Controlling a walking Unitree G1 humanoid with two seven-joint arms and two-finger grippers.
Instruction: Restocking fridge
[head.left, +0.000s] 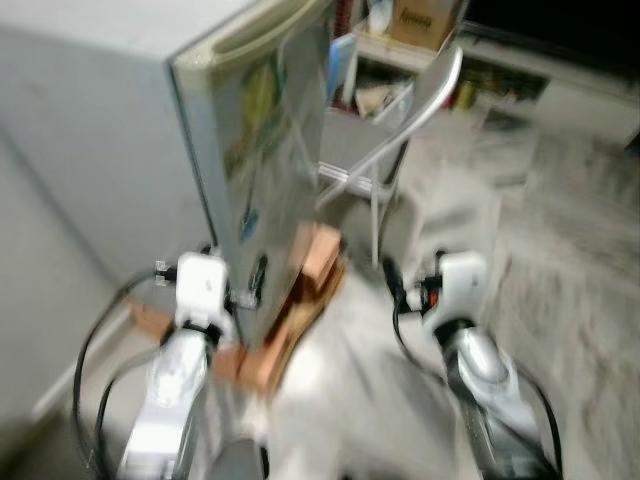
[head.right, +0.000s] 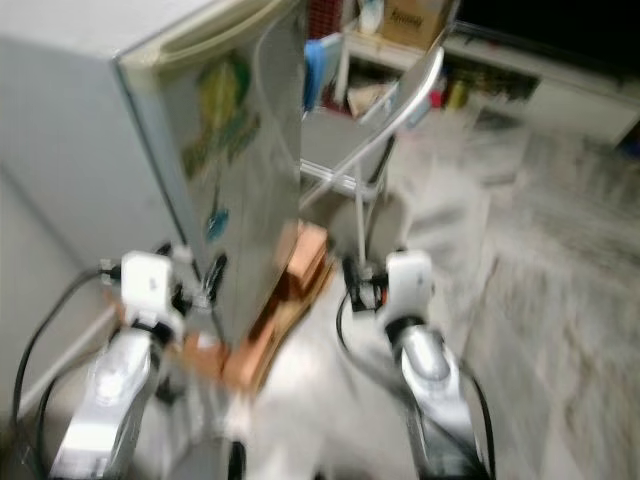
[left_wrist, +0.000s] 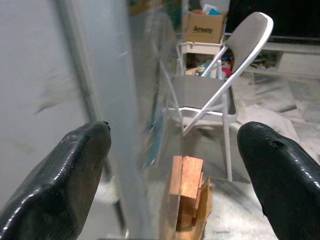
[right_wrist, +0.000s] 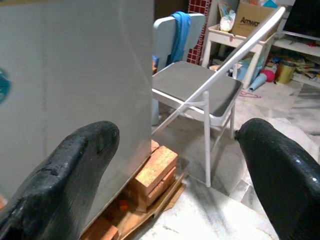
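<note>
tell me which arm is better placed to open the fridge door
Left, probably. The left gripper is open right at the fridge door's front, while the right gripper, also open, hangs off to the side nearer the chair.

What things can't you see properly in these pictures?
- Inside of the fridge: hidden in every view, door shut.
- Stickers on its door: blurred in both eye views, unreadable.
- Shelf clutter behind the chair: too small and blurred to name.
- Blue cloth on the far chair: blurred in both eye views.
- Right gripper fingers: cut off by the wrist view's edge.
</note>
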